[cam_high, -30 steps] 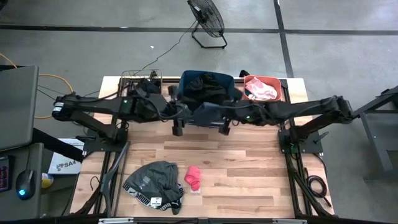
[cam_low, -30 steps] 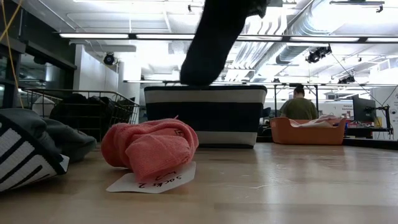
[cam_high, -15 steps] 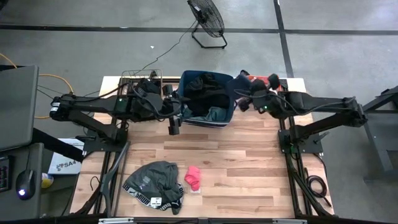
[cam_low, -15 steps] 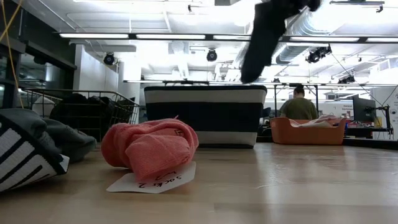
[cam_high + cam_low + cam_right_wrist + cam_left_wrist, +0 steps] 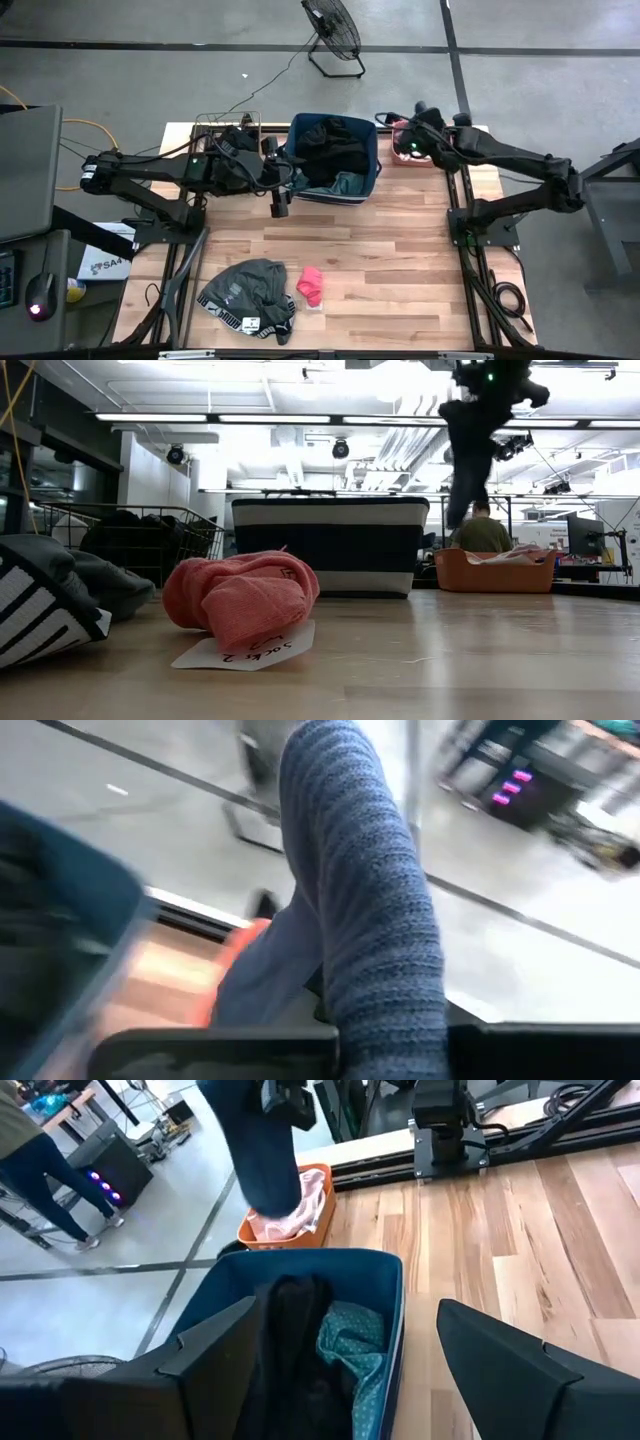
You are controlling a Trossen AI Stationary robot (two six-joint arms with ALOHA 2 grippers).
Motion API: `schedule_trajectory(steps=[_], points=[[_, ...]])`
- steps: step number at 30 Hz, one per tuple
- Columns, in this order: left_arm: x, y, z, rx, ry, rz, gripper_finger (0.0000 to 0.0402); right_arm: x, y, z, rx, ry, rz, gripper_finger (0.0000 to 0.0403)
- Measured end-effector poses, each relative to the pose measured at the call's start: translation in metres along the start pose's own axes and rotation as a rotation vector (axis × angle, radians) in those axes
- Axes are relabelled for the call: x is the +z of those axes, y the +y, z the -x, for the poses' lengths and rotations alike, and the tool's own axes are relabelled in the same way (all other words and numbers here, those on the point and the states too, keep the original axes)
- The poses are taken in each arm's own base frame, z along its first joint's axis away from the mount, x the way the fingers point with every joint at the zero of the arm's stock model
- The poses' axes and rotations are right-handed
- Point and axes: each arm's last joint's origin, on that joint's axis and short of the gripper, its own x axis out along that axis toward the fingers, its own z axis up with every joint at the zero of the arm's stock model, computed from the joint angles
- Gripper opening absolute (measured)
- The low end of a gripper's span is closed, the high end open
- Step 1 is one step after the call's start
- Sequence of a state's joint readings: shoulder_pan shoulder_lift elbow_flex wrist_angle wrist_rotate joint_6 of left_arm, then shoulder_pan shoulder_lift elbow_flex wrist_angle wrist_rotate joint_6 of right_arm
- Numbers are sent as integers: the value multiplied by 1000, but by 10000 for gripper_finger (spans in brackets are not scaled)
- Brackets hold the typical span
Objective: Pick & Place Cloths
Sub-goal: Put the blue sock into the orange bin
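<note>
The right hand [image 5: 410,135] grasps a dark sock [image 5: 464,450] above the coral tub [image 5: 312,1215]. The left hand [image 5: 281,200] hangs released beside the blue bin [image 5: 368,172], which holds several cloths. A grey garment [image 5: 245,292] and pink socks [image 5: 311,285] remain on the wooden desk [image 5: 400,270], so the task appears unfinished. A fan [image 5: 332,30] stands on the concrete floor.

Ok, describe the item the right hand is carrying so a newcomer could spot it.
Find the coral tub at the table's far right corner. The right hand hangs over it, holding a dark blue knit sock, the only cloth dangling in the air.
</note>
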State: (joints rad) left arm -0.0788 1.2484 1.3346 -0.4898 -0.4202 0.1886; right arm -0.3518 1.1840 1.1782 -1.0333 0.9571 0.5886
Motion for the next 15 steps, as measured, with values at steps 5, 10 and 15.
schedule_trajectory(steps=[5, 10, 15], points=[[-2, 0, 0, -4, 19, 2, 299, -6, -15, -16, -158, 89, 16, 4], [-3, -1, 0, -6, 28, 6, 299, -8, -19, -30, -234, 152, 47, 4], [-4, -1, 0, -10, 43, 22, 299, -9, -15, -52, -289, 229, 97, 4]])
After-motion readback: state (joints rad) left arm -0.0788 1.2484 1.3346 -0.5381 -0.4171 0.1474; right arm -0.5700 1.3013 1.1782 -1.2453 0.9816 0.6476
